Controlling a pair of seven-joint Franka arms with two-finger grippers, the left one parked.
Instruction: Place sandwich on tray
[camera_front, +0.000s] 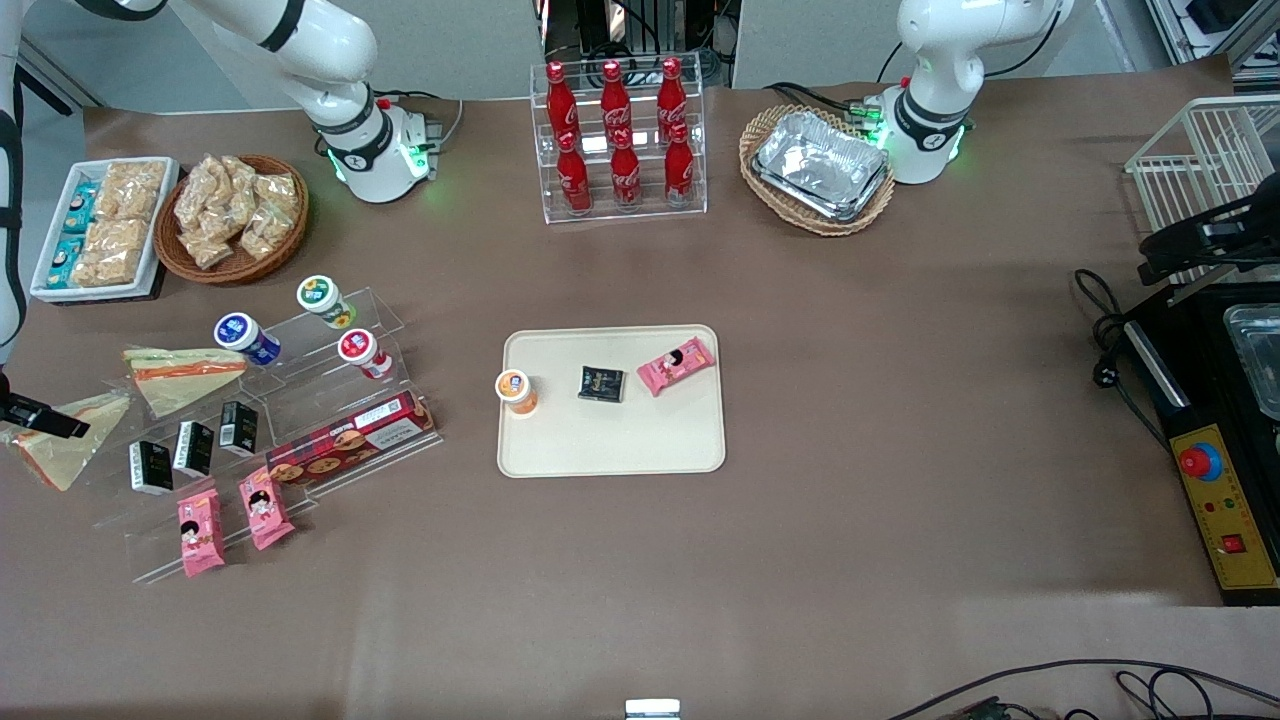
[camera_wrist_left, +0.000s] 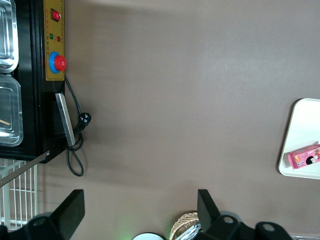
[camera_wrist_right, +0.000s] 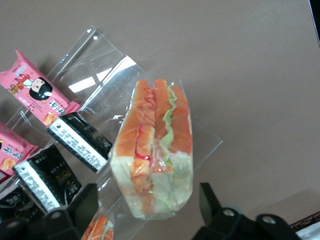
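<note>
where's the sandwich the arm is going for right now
The sandwich sits on the clear acrylic stand toward the working arm's end of the table, beside the second sandwich; the tool is open above it.

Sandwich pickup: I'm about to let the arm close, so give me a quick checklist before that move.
1. Gripper open: ok, fingers spread.
2. Sandwich between the fingers: not yet, wedge sits below the gap.
3. Fingers touching the wrap: no, still above it.
4. Black packets out of the grip: ok, beside the sandwich, not in the gap.
5. Tray has bare room: ok, the half nearer the front camera is free.
6. Second sandwich undisturbed: ok, on the acrylic stand.
</note>
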